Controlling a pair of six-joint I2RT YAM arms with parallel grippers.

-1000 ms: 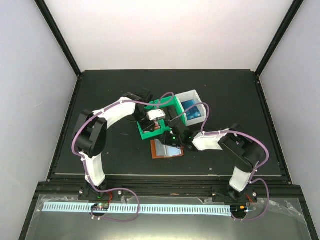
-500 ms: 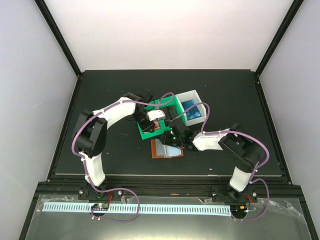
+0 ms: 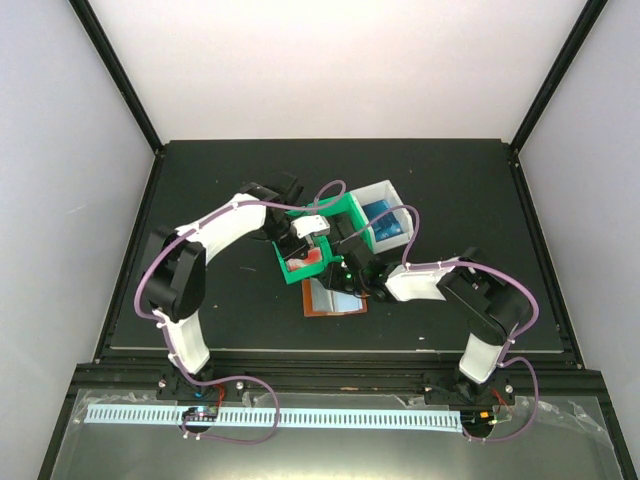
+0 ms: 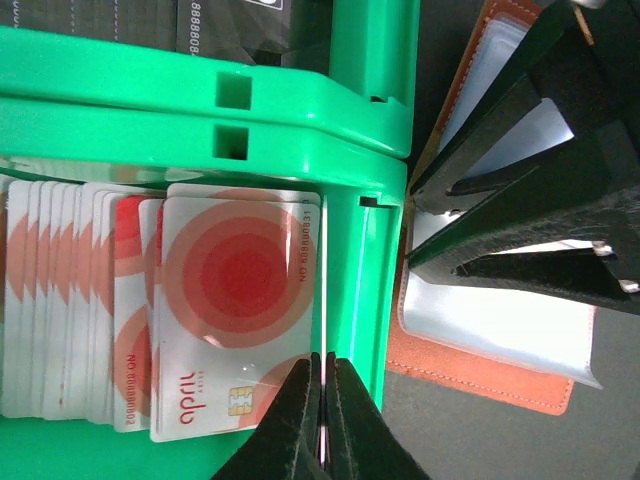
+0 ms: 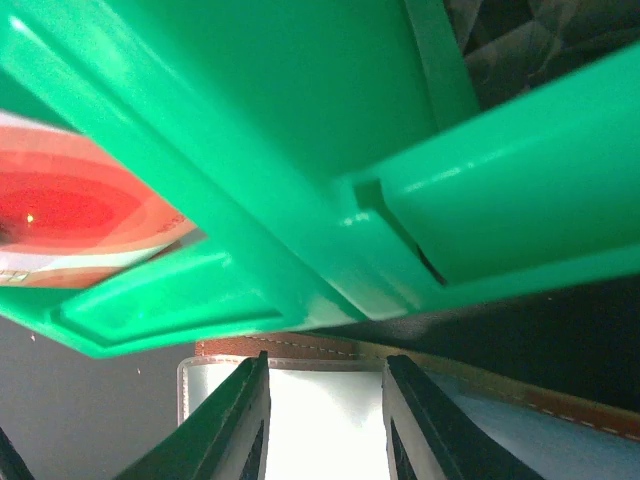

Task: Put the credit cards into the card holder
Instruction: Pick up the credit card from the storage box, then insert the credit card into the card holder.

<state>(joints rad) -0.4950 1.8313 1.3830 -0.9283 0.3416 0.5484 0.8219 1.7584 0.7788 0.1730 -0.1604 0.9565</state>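
Red-and-white credit cards (image 4: 230, 300) stand packed in a green bin (image 4: 300, 110), with black cards (image 4: 250, 25) in its far compartment. My left gripper (image 4: 323, 362) is shut on one card (image 4: 323, 290), seen edge-on as a thin white line by the bin's wall. The reddish-brown card holder (image 4: 480, 375) lies open on the mat beside the bin, clear pockets up. My right gripper (image 5: 326, 360) stands open over a clear pocket (image 5: 325, 420), one finger at each side of it. From above, the left gripper (image 3: 312, 240) is over the bin and the right gripper (image 3: 345, 282) is on the card holder (image 3: 335, 300).
A white bin (image 3: 385, 222) with blue cards stands against the green bin's (image 3: 345, 215) right side. The green bin's wall (image 5: 300, 150) hangs close above the right fingers. Black frame rails edge the dark mat.
The left jaws have closed onto the edge of a red-and-white card, and the left wrist has shifted a little over the green bin. The right arm has not moved.
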